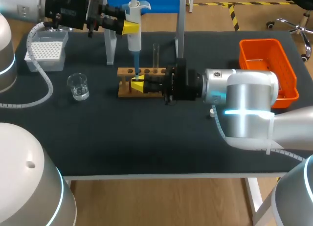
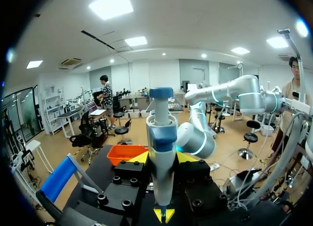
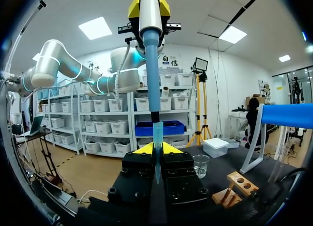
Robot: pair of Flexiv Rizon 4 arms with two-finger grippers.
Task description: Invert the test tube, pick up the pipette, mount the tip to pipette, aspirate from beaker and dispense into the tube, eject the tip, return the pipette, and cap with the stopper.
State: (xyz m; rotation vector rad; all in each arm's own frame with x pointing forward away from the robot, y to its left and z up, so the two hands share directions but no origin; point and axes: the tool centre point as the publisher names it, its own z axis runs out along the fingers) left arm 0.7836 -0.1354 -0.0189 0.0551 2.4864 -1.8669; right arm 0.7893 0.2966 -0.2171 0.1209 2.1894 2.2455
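Observation:
My left gripper [image 1: 130, 27] is shut on the white and blue pipette [image 1: 134, 37], holding it upright above the wooden rack [image 1: 124, 90]. In the left wrist view the pipette [image 2: 161, 147] fills the gap of that gripper [image 2: 162, 160]. Its blue tip [image 1: 137, 69] points straight down into my right gripper [image 1: 139, 85]. In the right wrist view the tip [image 3: 157, 138] runs down between the yellow ends of this gripper [image 3: 156, 150], which is shut on this thin clear bluish pipette tip. The beaker [image 1: 78, 85] stands to the left.
The white tip box [image 1: 46, 52] sits at the back left and an orange bin [image 1: 266, 69] at the right. The pipette stand [image 1: 146, 1] rises behind the rack. A glass tube [image 1: 156, 55] stands upright in the rack. A small pale object [image 1: 212, 111] lies under my right arm.

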